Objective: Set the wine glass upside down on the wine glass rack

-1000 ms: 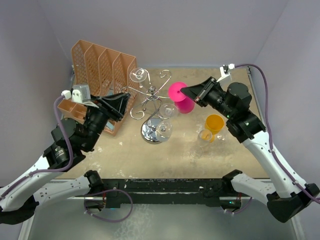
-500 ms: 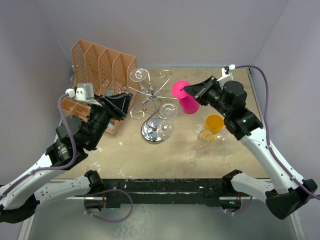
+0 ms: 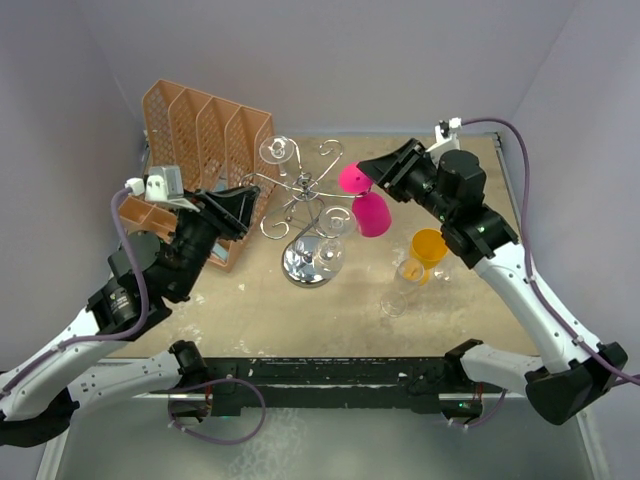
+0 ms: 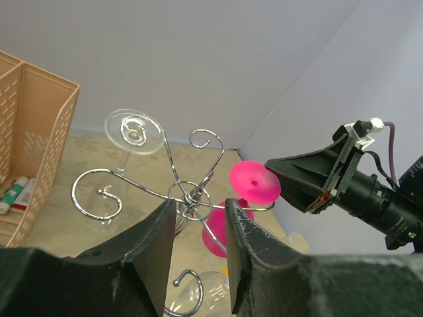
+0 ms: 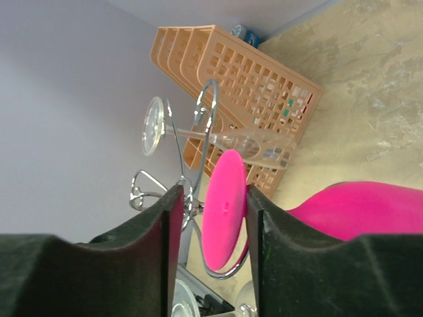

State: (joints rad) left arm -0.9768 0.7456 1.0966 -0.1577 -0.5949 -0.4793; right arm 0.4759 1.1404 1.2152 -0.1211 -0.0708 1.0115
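Pink wine glass [image 3: 371, 216] upside down on rack [image 3: 295, 265]; tubes [image 4: 16, 191] in orange organizer [image 3: 200, 125]

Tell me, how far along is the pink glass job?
Done: the pink wine glass hangs upside down on the wine glass rack. In hand: nothing; the right gripper is open around its foot. Left: probably just backing the arm away.

Orange file organizer [image 3: 205, 128], yellow cup [image 3: 429, 246]
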